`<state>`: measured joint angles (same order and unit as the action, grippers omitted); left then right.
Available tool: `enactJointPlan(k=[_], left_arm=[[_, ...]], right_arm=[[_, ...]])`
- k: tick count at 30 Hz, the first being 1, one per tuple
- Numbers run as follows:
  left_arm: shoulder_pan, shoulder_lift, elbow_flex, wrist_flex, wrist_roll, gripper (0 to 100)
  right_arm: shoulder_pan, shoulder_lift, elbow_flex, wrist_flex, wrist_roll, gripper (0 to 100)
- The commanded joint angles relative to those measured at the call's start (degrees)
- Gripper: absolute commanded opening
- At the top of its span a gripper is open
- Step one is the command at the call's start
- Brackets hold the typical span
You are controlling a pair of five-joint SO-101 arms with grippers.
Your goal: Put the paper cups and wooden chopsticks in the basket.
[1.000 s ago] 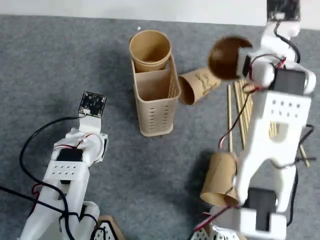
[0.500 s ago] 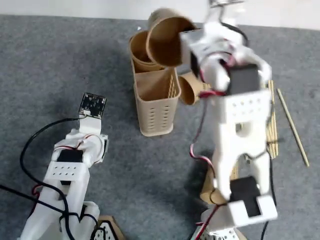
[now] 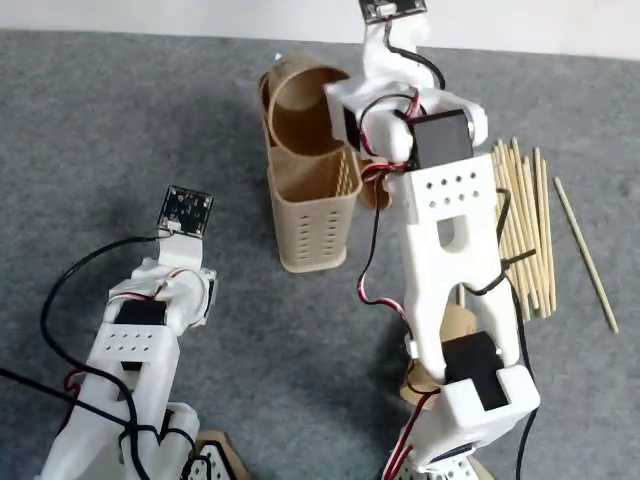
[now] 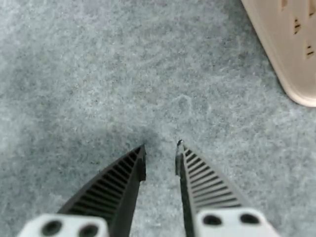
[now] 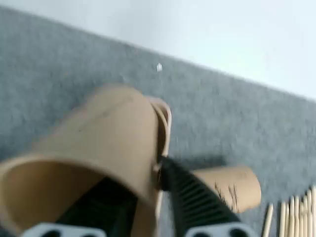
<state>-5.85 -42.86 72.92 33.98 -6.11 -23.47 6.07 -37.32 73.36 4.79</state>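
My right claw (image 5: 134, 178) was just opening to let go of the wall of a paper cup (image 5: 98, 133). One finger sat inside its mouth and the other finger (image 5: 190, 200) was on the outside, with the gap now a little wider than the cup's wall. That cup was tilted on its side over the far end of the basket (image 3: 310, 215), its open mouth turned up toward the high camera. Just behind it a second cup (image 5: 165, 116) stood in the basket's far compartment; the two overlapped, and I could not tell whether they touched. A third cup (image 5: 232, 186) lay on its side on the grey worktop (image 3: 150, 110), just beside the basket and partly under my right arm. A fourth cup (image 3: 458, 323) lay near the base of that arm, mostly hidden by it. The wooden chopsticks (image 3: 525, 225) lay in a loose, roughly parallel bundle on the worktop, on the far side of that arm from the basket and well apart from it. A single chopstick (image 3: 585, 255) lay by itself farther out, at a slant to the rest. My left claw (image 4: 160, 148) hung low over bare worktop, its fingers a little way apart with nothing between them, and a corner of the basket was near it.
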Motion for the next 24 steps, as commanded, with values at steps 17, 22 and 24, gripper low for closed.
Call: enactJointPlan(k=[17,22,24], left_arm=[[0.0,-0.8,-0.2,-0.9,0.4,12],[0.0,-0.8,-0.1,-0.9,0.4,12],[0.0,-0.8,-0.1,-0.9,0.4,12]], right_arm=[[-1.8,3.0,2.0,-18.6,-0.2,19.8],[4.0,2.6,1.9,-1.5,0.1,19.8],[8.0,0.4,1.4,10.4,0.1,19.8]])
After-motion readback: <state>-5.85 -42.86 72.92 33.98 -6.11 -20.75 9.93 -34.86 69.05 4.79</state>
